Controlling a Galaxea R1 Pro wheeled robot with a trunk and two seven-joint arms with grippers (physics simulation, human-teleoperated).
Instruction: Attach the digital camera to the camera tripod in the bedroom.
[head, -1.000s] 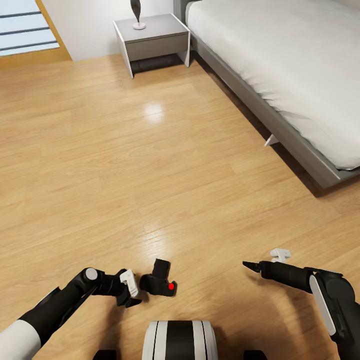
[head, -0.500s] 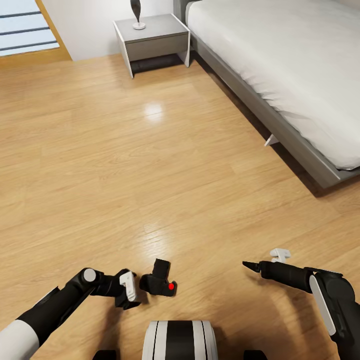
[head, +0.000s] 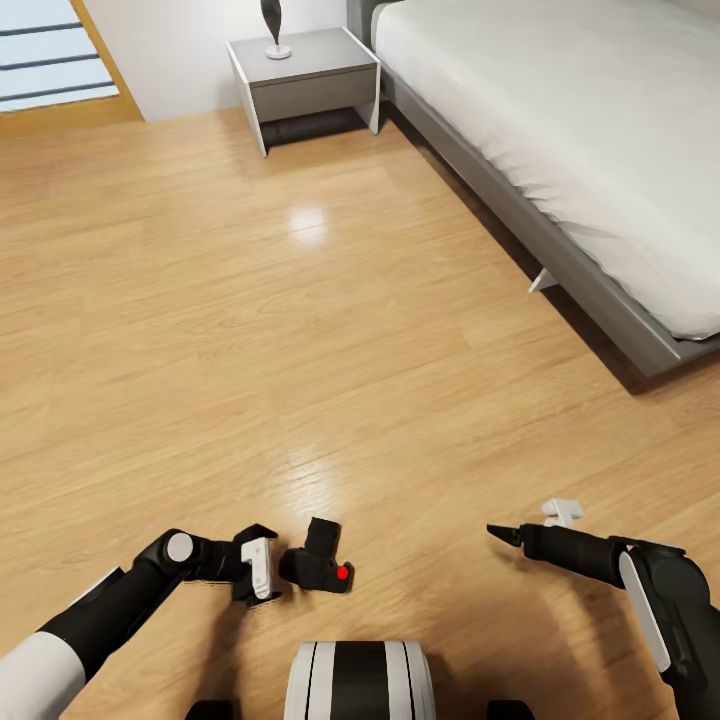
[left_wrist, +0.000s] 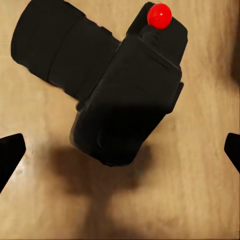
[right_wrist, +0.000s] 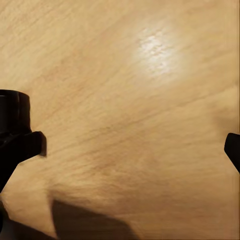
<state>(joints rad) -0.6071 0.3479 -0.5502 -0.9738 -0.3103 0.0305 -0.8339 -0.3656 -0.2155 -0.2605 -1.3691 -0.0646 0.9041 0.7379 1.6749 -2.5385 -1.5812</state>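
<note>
one digital camera lies on the wood floor just before the left gripper, whose fingers spread wide, holding nothing. right gripper likewise open, well apart. bed and nightstand stand far ahead.

Both our arms low over the floor, grippers spread

Our left gripper reaches inward from the left, its fingers parted wide. Our right gripper stretches inward from the right on a bent arm, its fingers also well apart, holding nothing.
</note>
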